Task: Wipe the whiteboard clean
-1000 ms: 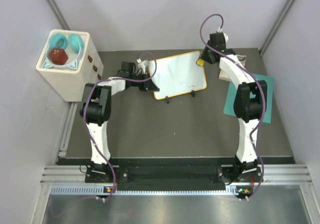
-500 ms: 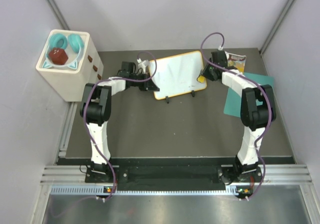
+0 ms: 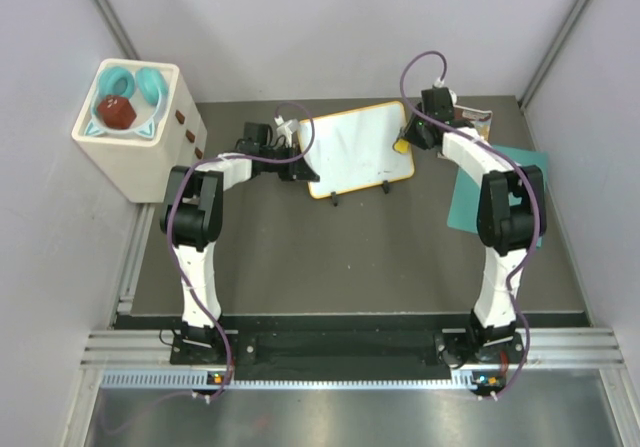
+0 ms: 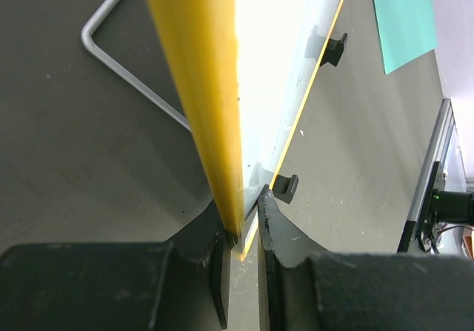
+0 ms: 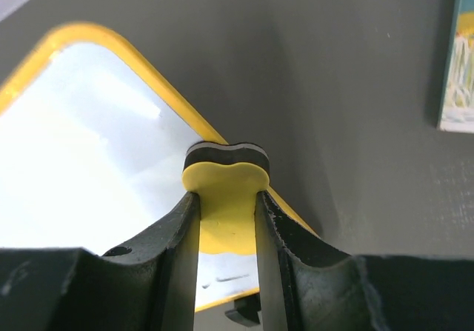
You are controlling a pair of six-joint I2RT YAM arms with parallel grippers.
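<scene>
The whiteboard (image 3: 358, 150), white with an orange-yellow rim and black feet, stands tilted at the back of the dark mat. My left gripper (image 3: 304, 169) is shut on its left edge; in the left wrist view the yellow rim (image 4: 211, 101) runs between the left gripper's (image 4: 243, 218) jaws. My right gripper (image 3: 403, 145) is shut on a yellow eraser (image 5: 224, 172) with a black underside, at the board's right rim. The board's white face (image 5: 89, 138) looks mostly clean, with a faint dark smear (image 5: 228, 278) near its lower edge.
A white box (image 3: 128, 162) with teal and red items stands at the back left. A teal sheet (image 3: 532, 167) lies under the right arm and a small picture book (image 3: 474, 119) behind it. A wire stand (image 4: 126, 72) shows behind the board.
The right gripper with the eraser has gone from the board's upper right corner down along its right rim, then back up a little. The left gripper has stayed on the board's edge.
</scene>
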